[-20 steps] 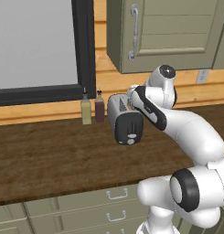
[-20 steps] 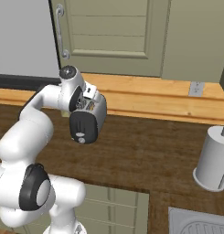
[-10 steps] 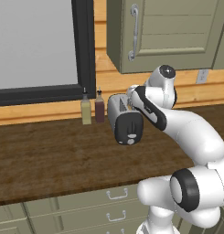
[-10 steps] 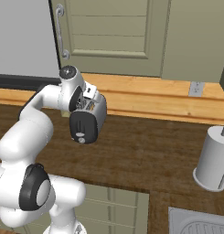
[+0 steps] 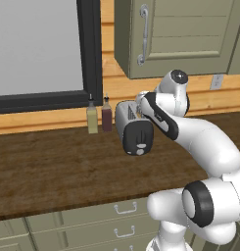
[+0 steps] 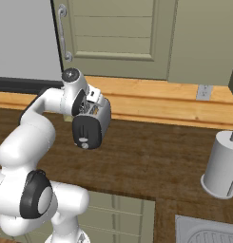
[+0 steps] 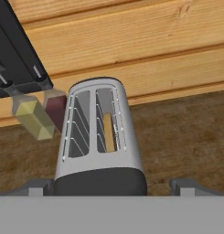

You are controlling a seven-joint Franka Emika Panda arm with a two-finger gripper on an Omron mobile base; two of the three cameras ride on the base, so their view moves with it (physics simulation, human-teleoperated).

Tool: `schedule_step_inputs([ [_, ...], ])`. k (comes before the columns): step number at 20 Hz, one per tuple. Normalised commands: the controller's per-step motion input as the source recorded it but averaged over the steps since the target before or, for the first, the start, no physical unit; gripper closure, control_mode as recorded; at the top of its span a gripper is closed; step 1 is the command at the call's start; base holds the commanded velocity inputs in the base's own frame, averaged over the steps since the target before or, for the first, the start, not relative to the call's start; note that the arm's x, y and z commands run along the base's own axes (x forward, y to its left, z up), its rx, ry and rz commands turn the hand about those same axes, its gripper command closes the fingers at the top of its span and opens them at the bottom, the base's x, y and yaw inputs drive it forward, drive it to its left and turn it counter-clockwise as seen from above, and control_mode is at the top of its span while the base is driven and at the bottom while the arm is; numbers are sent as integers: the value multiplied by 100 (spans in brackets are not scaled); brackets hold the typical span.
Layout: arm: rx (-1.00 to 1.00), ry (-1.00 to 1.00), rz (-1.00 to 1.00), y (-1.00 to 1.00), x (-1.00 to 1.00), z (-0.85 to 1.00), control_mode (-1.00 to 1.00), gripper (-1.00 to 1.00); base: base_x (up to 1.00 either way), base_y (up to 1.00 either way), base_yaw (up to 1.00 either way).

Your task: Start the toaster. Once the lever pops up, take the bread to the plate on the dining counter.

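Two slots show on the toaster in our hand view, the right one holding the bread; our gripper hangs above with fingers spread wide, holding nothing. From our base views we see the toaster's black knob panel on the dark worktop, and a paper-towel roll at right.

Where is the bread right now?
The bread sits in the right-hand slot of the toaster in the hand view, on the dark wood worktop against the wall, just right of two small bottles.
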Motion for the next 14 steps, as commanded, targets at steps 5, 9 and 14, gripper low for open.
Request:
schedule_step_inputs([
  [5, 0, 0, 0, 0, 0, 0, -100, -100, 0, 0, 0],
  [9, 0, 0, 0, 0, 0, 0, -100, -100, 0, 0, 0],
  [14, 0, 0, 0, 0, 0, 0, -100, -100, 0, 0, 0],
])
